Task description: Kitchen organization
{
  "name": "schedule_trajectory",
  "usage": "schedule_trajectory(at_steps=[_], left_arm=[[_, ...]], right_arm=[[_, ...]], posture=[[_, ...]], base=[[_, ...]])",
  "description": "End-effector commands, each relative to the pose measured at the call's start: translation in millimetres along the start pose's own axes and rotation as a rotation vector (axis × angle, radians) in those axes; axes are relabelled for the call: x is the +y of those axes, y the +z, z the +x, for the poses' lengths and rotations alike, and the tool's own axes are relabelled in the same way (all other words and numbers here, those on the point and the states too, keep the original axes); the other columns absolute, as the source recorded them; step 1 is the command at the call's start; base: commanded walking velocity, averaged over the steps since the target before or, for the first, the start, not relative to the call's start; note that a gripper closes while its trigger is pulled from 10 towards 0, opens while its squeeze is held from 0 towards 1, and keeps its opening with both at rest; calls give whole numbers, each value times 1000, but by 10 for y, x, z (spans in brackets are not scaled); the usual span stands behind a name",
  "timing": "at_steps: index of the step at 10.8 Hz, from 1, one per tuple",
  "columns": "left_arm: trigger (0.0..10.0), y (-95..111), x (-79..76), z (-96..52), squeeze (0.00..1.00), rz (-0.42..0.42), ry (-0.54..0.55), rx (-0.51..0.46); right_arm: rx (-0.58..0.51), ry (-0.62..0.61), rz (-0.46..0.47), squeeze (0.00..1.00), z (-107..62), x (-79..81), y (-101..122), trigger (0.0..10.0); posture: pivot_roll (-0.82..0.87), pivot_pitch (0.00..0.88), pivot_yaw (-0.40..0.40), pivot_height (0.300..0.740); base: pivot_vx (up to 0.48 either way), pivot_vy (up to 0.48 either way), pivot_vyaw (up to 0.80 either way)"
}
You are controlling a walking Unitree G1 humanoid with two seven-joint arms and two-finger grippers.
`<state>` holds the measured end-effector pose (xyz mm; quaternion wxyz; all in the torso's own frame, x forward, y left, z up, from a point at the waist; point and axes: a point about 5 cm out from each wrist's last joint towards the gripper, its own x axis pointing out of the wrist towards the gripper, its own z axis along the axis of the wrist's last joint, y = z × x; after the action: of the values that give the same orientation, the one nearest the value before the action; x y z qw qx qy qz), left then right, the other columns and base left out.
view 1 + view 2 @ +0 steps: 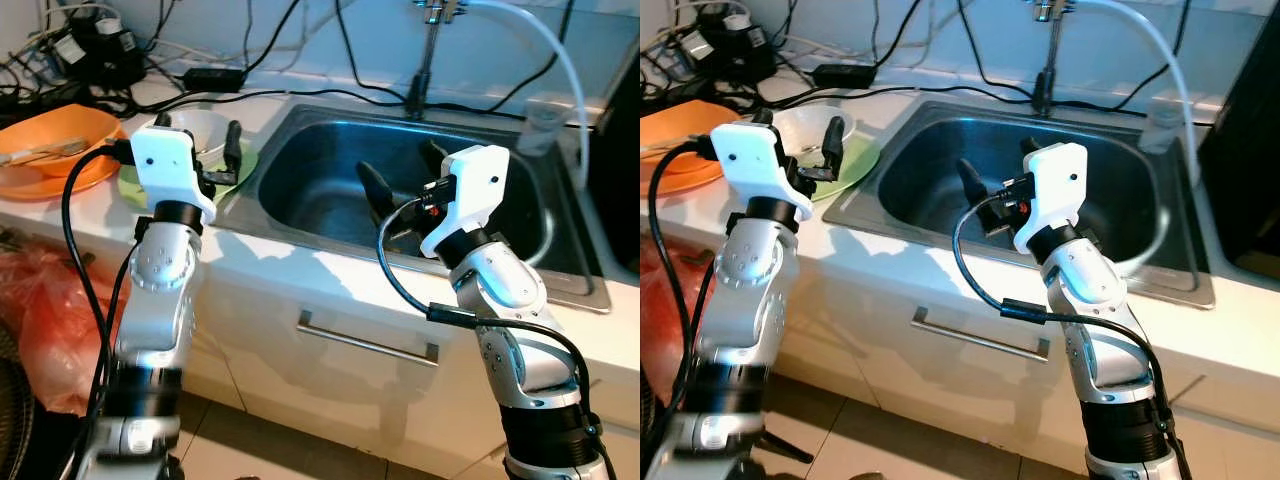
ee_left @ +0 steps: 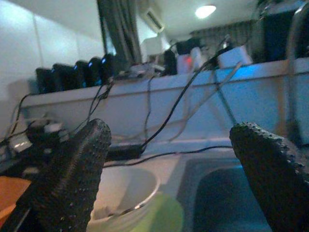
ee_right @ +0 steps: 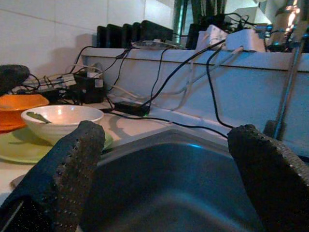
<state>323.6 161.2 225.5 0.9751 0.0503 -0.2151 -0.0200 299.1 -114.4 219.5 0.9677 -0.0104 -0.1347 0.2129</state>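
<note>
currently the white bowl [image 1: 205, 135] sits on the green plate [image 1: 243, 160] at 9 o'clock of the sink [image 1: 330, 160]. left gripper [image 1: 200, 150] is held above it, fingers apart; a hasty descent could tip it. right gripper [image 1: 405, 185], fingers spread, hovers over the basin. right wrist view reveals a utensil [image 3: 39, 117] inside the bowl.
</note>
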Motion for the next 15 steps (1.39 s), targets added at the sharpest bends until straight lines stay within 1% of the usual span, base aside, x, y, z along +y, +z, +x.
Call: schedule_trajectory(at_steps=[1,3,4,5,7,13,15], left_arm=[[10000,70,-68,-21,0,9,-33,-16],[10000,269,-145,10,0,13,-68,-96],[10000,300,-151,20,0,10,-71,-103],[10000,310,-144,29,0,4,-65,-99],[10000,351,-150,55,0,-13,-62,-102],[10000,348,-165,57,0,-27,-68,-87],[10000,327,-179,45,0,-29,-77,-79]], right_arm=[[-34,-12,-9,0,11,-18,106,10000],[-80,-23,-25,0,32,-26,231,10000],[-101,-27,-29,0,49,-19,291,10000],[-113,-26,-32,0,62,-12,325,10000],[-110,-25,-35,0,66,-8,324,10000],[-90,-15,-37,0,75,13,276,10000],[-83,-12,-37,0,74,26,258,10000]], posture=[[0,0,29,740],[-2,0,30,740],[-4,0,32,740],[-6,0,33,740],[-6,0,33,740],[-3,0,32,740],[-3,0,33,740]], base=[[0,0,0],[0,0,0],[266,0,0],[281,0,0],[336,0,0],[317,242,0],[0,0,0]])
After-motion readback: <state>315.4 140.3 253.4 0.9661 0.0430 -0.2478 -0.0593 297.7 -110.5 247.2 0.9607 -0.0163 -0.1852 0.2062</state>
